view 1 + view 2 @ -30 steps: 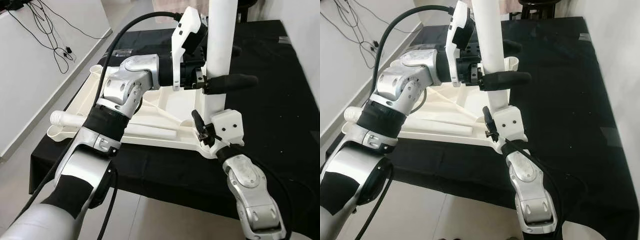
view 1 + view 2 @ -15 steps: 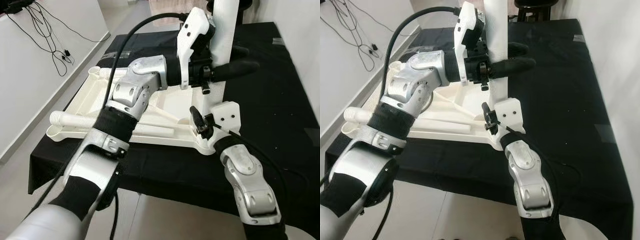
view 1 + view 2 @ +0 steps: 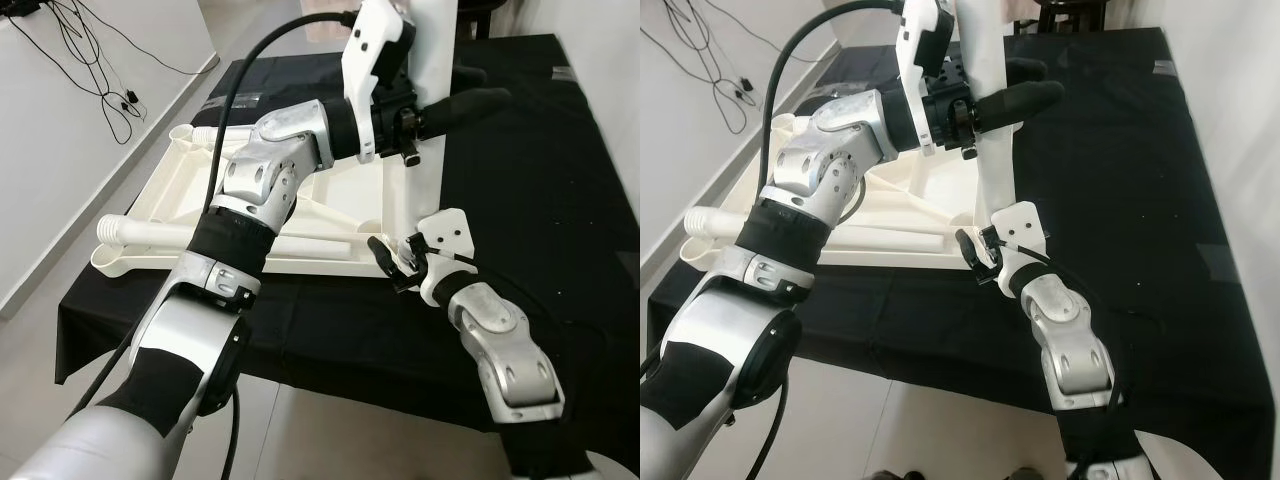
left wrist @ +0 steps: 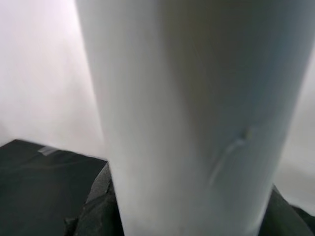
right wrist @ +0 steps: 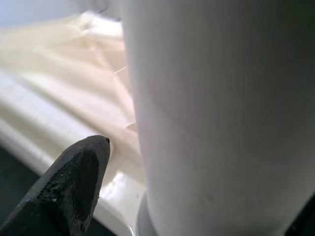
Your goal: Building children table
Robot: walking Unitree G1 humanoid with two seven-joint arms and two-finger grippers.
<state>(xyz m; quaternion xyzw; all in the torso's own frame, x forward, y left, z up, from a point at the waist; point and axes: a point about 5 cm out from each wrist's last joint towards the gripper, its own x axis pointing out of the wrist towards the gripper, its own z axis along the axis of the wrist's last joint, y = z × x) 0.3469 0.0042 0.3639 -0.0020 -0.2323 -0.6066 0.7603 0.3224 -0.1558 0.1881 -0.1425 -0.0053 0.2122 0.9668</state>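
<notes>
The upright white leg [image 3: 992, 150] is gripped high by the left gripper [image 3: 1015, 98]; low, near the tabletop [image 3: 170, 190], the right gripper [image 3: 985, 245] is around it, jaws open.

Head views downward, wrist views close-up

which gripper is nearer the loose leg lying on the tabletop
Right. The right gripper sits low at the upright leg's base, beside the loose leg's near end. The left gripper clamps the upright leg higher up, farther away.
</notes>
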